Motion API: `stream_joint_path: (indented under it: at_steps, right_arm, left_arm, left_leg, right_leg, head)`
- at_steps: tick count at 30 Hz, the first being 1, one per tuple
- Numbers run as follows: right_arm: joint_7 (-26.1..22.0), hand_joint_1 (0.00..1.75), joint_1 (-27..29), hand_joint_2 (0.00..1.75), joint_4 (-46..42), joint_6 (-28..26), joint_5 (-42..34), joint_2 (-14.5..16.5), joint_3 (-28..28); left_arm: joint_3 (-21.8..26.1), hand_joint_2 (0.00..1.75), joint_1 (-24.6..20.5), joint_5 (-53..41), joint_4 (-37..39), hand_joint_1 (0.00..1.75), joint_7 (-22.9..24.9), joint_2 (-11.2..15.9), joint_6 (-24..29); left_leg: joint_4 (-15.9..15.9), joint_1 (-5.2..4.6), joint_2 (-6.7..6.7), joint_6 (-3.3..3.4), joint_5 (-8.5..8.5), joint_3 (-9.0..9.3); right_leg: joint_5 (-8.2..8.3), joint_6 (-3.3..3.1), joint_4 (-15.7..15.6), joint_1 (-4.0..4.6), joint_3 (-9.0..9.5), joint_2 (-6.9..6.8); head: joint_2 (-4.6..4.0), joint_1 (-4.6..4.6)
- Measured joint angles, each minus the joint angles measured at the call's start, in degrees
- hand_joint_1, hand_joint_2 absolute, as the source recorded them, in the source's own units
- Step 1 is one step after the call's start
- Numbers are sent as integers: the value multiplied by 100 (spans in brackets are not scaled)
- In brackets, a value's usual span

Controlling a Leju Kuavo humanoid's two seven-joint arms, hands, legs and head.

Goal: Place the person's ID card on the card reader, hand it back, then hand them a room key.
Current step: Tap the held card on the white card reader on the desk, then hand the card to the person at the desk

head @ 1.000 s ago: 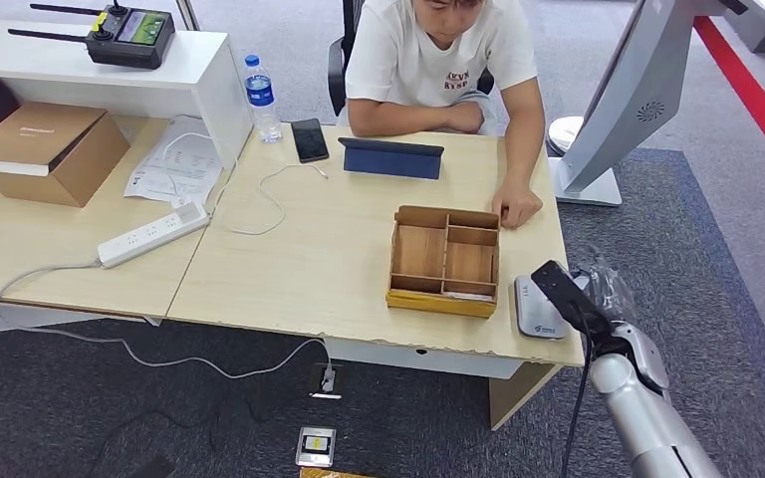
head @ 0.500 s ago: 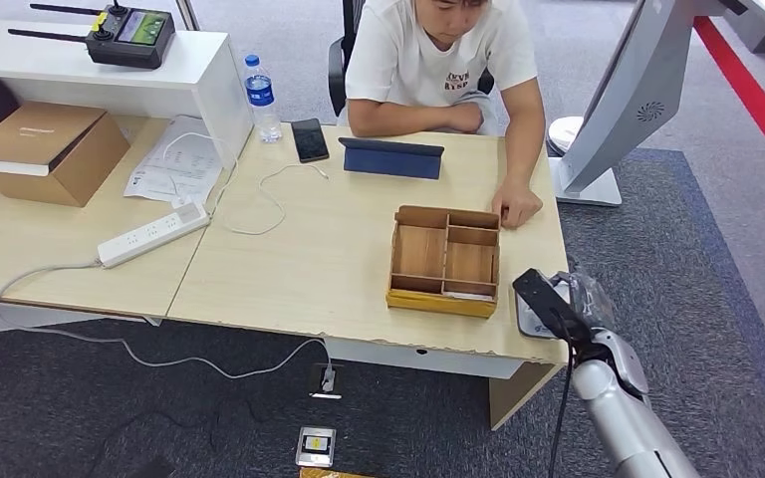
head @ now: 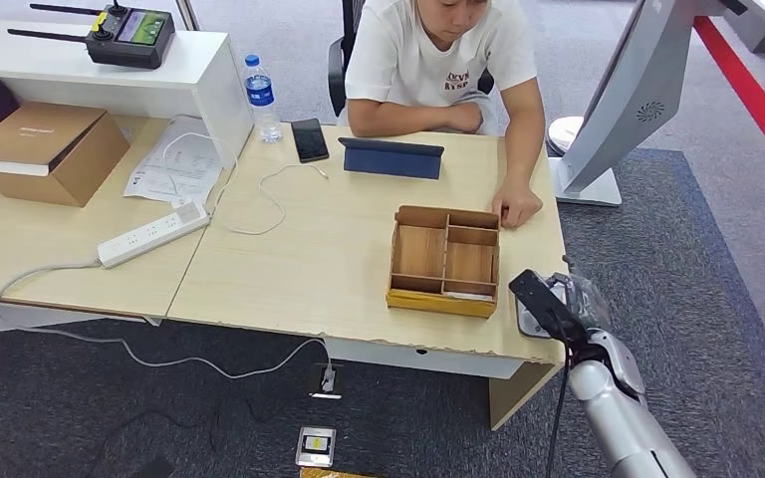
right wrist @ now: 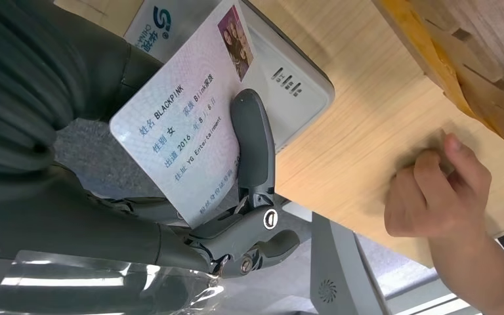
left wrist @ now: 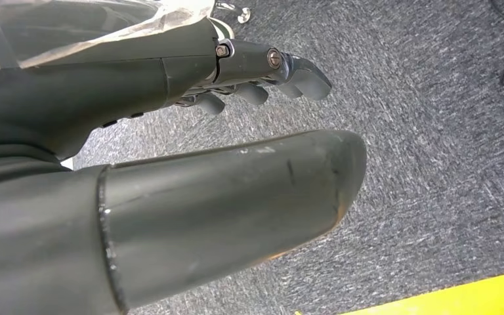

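While my right hand (right wrist: 236,216) pinches the ID card (right wrist: 184,125), the card hangs over the white card reader (right wrist: 282,85) at the table's near right corner.

From the right wrist camera I see a finger (right wrist: 252,141) pressed across the card's printed face, the reader just behind it; whether they touch, I cannot tell. A person's hand (right wrist: 436,197) rests on the light wood table (head: 309,259) beside the wooden divided tray (head: 445,261). My left hand (left wrist: 262,79) hangs above grey carpet, fingers loosely extended, holding nothing.
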Motion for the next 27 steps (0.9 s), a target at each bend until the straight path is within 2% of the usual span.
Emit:
stream_joint_path:
  at_steps: [27]
  right_arm:
    - [183, 175, -11, 175, 335, -22, 313, 32, 0]
  left_arm:
    - [0, 0, 3, -56, -2, 0, 20, -4, 14]
  left_leg:
    - [0, 0, 3, 0, 0, 5]
  right_leg:
    - [0, 0, 0, 0, 3, 0]
  head:
    - [2, 1]
